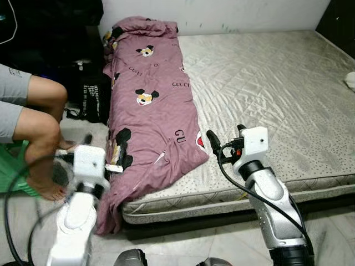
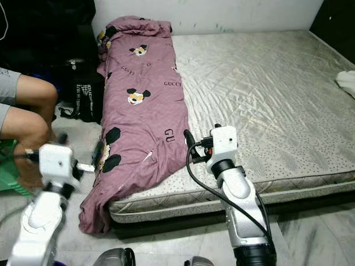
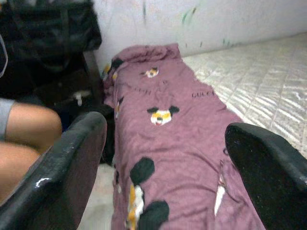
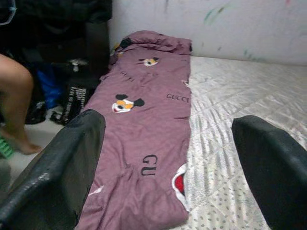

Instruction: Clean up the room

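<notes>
Lying folded into a long strip along the left edge of the bare quilted mattress (image 1: 266, 83), the mauve blanket (image 1: 152, 105) with its cartoon-mouse print runs from the white wall (image 1: 222, 11) down to the near corner, where its end spills over the side and hangs toward the tiled floor (image 1: 183, 246). What sits at the mattress's far right edge is cut off; only a scrap of pale cloth (image 2: 346, 83) shows. A seated person's bare legs (image 1: 39, 119) enter from the left, the rest out of frame, feet by something green (image 1: 11, 172) that cannot be identified. Dark bags (image 1: 91, 94) are heaped between the person and the bed, their contents too shadowed to make out. The left gripper (image 3: 165, 158) hovers beside the hanging blanket end, fingers spread wide and empty. The right gripper (image 4: 168, 158) is over the mattress just beside the blanket's right edge, also spread wide, holding nothing.
</notes>
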`<state>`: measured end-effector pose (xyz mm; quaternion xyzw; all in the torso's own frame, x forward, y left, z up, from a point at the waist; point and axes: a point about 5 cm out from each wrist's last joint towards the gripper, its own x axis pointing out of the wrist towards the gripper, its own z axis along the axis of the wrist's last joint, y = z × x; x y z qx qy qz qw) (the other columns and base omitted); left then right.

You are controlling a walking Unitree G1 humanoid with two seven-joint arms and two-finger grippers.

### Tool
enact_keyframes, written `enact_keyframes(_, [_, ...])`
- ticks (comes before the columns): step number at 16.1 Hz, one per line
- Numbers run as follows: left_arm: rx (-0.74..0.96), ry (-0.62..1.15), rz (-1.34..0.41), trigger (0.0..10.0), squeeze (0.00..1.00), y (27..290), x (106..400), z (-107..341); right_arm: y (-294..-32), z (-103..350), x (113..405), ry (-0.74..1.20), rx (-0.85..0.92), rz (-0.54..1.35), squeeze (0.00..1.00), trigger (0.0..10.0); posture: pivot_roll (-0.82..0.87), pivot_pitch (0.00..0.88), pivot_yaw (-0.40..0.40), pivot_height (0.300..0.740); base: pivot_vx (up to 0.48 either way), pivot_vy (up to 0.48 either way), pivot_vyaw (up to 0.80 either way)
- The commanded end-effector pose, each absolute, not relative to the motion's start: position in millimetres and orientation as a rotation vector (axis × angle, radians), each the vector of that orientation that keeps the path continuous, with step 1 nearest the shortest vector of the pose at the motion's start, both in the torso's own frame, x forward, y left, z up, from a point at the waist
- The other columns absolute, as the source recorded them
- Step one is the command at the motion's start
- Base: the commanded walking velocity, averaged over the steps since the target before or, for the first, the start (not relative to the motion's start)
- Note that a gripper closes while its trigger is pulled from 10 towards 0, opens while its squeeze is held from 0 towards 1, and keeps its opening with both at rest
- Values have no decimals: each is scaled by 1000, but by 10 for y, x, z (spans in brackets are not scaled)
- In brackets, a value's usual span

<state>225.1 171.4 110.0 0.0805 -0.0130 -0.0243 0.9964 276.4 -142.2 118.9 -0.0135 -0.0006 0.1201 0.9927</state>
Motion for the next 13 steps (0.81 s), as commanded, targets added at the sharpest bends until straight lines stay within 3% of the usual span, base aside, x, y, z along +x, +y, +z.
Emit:
enact_keyframes(1, [161, -42, -51, 10000, 0, 1708, 2227, 1131, -1475, 1178, 2799, 15, -7, 174, 0, 10000, -81, 36, -27, 740, 0, 0, 0])
enact_keyframes(3, [128, -37, -3, 10000, 0, 1759, 2250, 1146, -1524, 1215, 2861, 13, 46, 102, 0, 10000, -82, 43, -29, 740, 0, 0, 0])
enact_keyframes(13, [76, -53, -21, 10000, 0, 1706, 2381, 1234, -1419, 1271, 2937, -4, 59, 142, 0, 10000, -87, 73, -21, 740, 0, 0, 0])
